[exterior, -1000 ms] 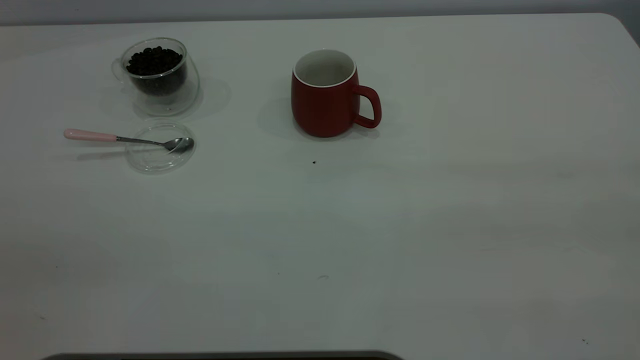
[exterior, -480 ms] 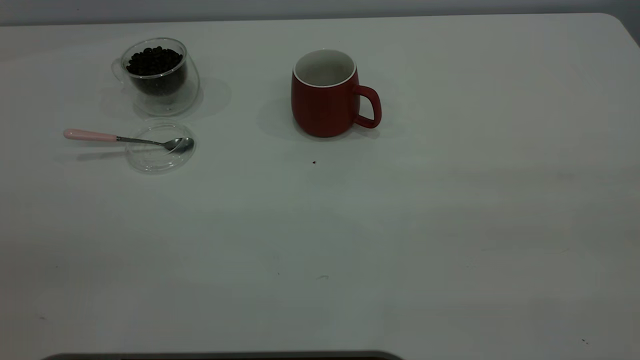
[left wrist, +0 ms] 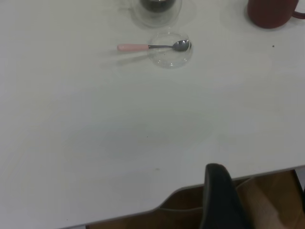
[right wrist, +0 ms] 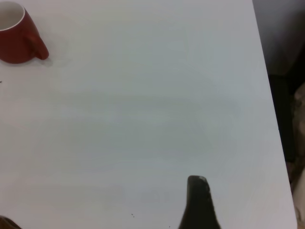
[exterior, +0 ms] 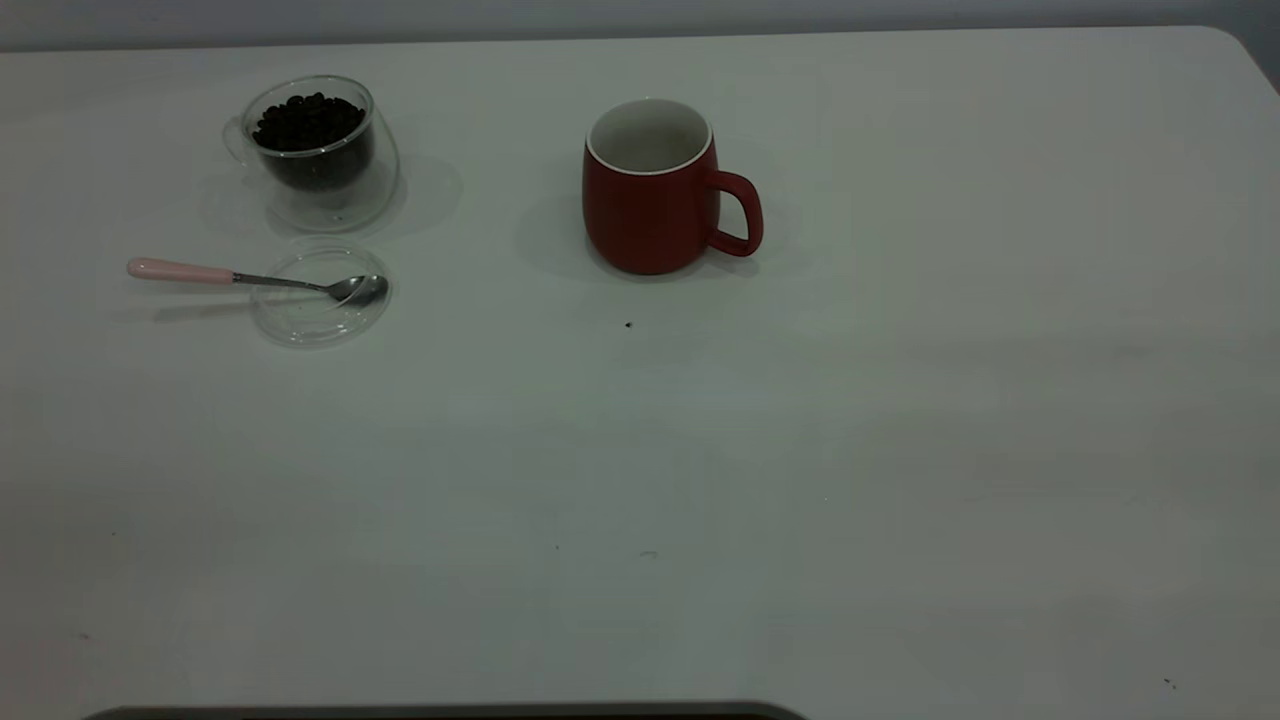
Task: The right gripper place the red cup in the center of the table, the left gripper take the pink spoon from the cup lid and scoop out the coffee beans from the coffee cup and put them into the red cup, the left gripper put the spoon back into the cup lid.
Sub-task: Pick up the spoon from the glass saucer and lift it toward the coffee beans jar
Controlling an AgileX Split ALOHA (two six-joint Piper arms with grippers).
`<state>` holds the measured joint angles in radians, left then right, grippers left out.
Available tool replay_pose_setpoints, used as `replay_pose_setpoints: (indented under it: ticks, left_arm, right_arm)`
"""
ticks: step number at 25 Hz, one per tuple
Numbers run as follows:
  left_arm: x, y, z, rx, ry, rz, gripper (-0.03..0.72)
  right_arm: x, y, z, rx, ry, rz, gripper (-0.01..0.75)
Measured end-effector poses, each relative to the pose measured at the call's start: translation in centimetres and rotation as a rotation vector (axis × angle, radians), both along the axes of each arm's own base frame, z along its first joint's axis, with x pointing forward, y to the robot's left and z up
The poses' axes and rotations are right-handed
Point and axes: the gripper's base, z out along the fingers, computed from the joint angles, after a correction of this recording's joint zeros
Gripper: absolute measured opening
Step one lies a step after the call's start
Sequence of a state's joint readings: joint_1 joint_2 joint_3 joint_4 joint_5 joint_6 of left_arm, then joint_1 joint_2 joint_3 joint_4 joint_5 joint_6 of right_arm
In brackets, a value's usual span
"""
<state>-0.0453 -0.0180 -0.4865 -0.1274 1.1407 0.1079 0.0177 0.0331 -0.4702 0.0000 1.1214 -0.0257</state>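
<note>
The red cup (exterior: 650, 200) stands upright and empty at the table's (exterior: 850, 450) far middle, handle to the right. It also shows in the right wrist view (right wrist: 16, 40) and the left wrist view (left wrist: 269, 12). The coffee cup (exterior: 318, 160) with coffee beans (exterior: 305, 120) stands at the far left. In front of it lies the cup lid (exterior: 318, 300), with the pink spoon (exterior: 200, 272) resting across it, bowl on the lid, handle pointing left. The left gripper (left wrist: 218, 191) hangs over the near table edge, far from the spoon (left wrist: 143, 47). The right gripper (right wrist: 198, 198) is over the table's right part, far from the cup.
Neither arm shows in the exterior view. A tiny dark speck (exterior: 628, 324) lies in front of the red cup. The table's right edge (right wrist: 267, 90) runs close to the right gripper.
</note>
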Motion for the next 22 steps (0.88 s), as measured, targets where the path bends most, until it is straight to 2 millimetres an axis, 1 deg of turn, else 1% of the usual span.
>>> replay_pose_setpoints:
  ticks: [5,7,8,10,12,15,17,22]
  left_arm:
    - [0.0,0.0,0.0,-0.005,0.001,0.004,0.465]
    - [0.1,0.0,0.0,-0.044,0.012,0.037,0.465]
    - [0.4,0.0,0.1,-0.062,0.032,0.059,0.465]
    - [1.8,0.1,0.4,-0.071,0.099,0.087,0.465]
    - [3.7,0.0,1.1,-0.074,0.138,0.1,0.465]
    - [7.5,-0.1,1.7,-0.078,0.176,0.116,0.465]
    - [10.3,-0.2,1.5,-0.084,0.223,0.137,0.465]
    - [17.5,-0.3,0.2,-0.063,0.332,0.173,0.465]
  right_arm:
    - [0.0,0.0,0.0,0.0,0.0,0.0,0.589]
    - [0.0,0.0,0.0,0.0,-0.001,0.0,0.589]
    - [0.0,0.0,0.0,0.0,-0.002,0.0,0.589]
    - [0.0,0.0,0.0,0.0,-0.003,0.0,0.589]
    - [-0.1,0.0,0.0,0.0,-0.004,0.0,0.589]
    - [-0.1,0.0,0.0,0.0,-0.004,0.0,0.589]
    - [-0.1,0.0,0.0,0.0,-0.004,0.0,0.589]
    - [-0.1,0.0,0.0,0.0,-0.004,0.0,0.589]
